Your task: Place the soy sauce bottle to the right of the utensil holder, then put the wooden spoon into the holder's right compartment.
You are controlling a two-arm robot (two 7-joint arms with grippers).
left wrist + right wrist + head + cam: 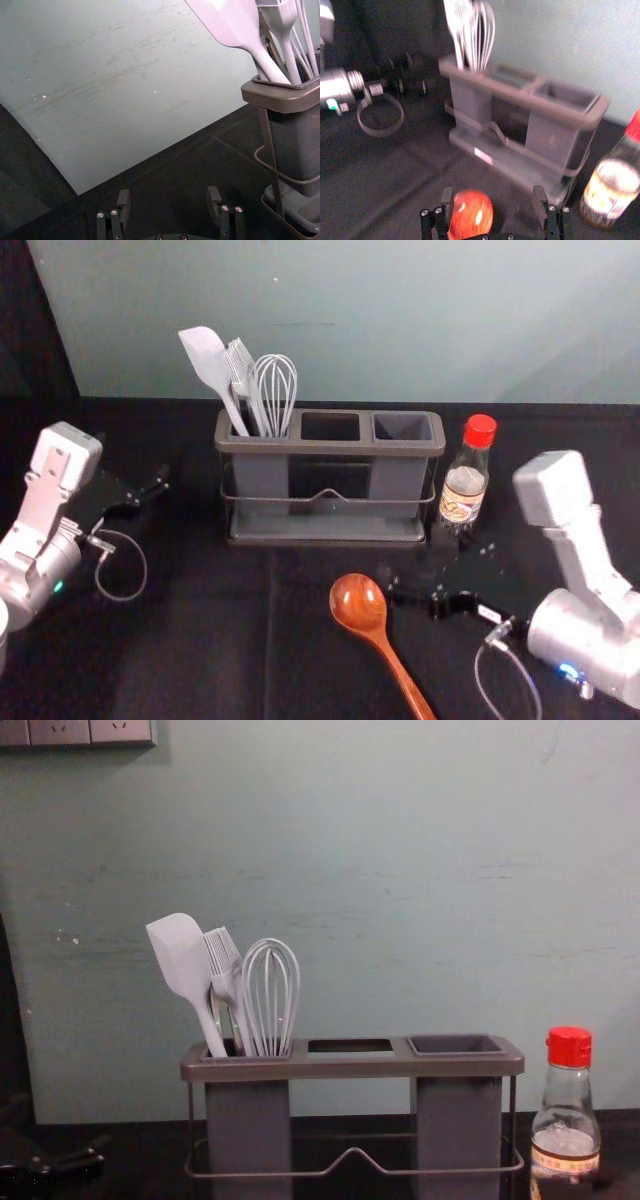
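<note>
The soy sauce bottle (463, 485), red-capped, stands upright just right of the grey utensil holder (330, 525); the chest view shows a gap between bottle (567, 1125) and holder (352, 1065). The wooden spoon (360, 604) lies in front of the holder, handle toward the near edge. My right gripper (438, 566) is low, near the spoon's bowl and in front of the bottle. In the right wrist view, the right gripper (493, 195) is open, the spoon's bowl (471, 214) showing beyond its fingers. My left gripper (140, 485) stays parked left of the holder, open in its wrist view (168, 196).
A white spatula (207, 362), a brush (243, 375) and a whisk (276, 390) stand in the holder's left compartment. Black cloth (190, 640) covers the table, and a pale green wall (400, 320) rises behind it.
</note>
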